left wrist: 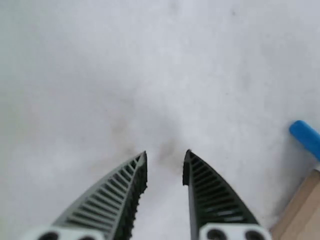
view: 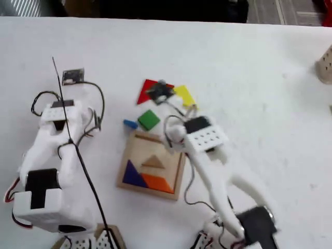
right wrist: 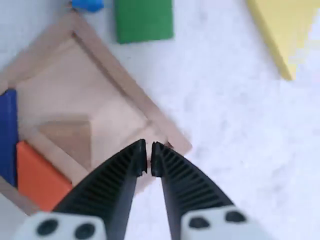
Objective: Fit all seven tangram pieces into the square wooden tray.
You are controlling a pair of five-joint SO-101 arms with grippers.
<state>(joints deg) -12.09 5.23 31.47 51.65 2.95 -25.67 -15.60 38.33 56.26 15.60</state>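
Near the middle of the white tabletop (view: pixel 249 67), a square wooden tray (view: pixel 153 138), turned a little off square. Three pieces inside it:
- a blue triangle (view: pixel 133 176) in the 8 o'clock corner
- an orange piece (view: pixel 157 182) side by side with it along the 6 o'clock rim
- a wood-coloured triangle (view: pixel 153 162) around the centre, apart from both

The other four pieces out on the tabletop:
- a green square (view: pixel 149 119) at 12 o'clock, just off the tray
- a small blue piece (view: pixel 130 124) at 11 o'clock, just beside the tray's corner
- a red triangle (view: pixel 147 91) farther out at 12 o'clock
- a yellow piece (view: pixel 185 95) at 1 o'clock
- between those last two, a small dark part (view: pixel 161 91) on a cable, overlapping the red triangle's edge

At 9 o'clock from the tray, well apart from it, the left arm (view: pixel 52 150). Its left tool (left wrist: pixel 165 160) released, fingers spread with nothing between them, hanging over bare tabletop, with the small blue piece and a tray corner off to one side.

From 5 o'clock, the right arm (view: pixel 218 174), leaning in over the tray's 3 o'clock side. The right tool (right wrist: pixel 148 152) clenched on nothing, tips all but meeting, poised over the tray's rim near the 2 o'clock corner. Touching the wood or just above it: cannot tell.
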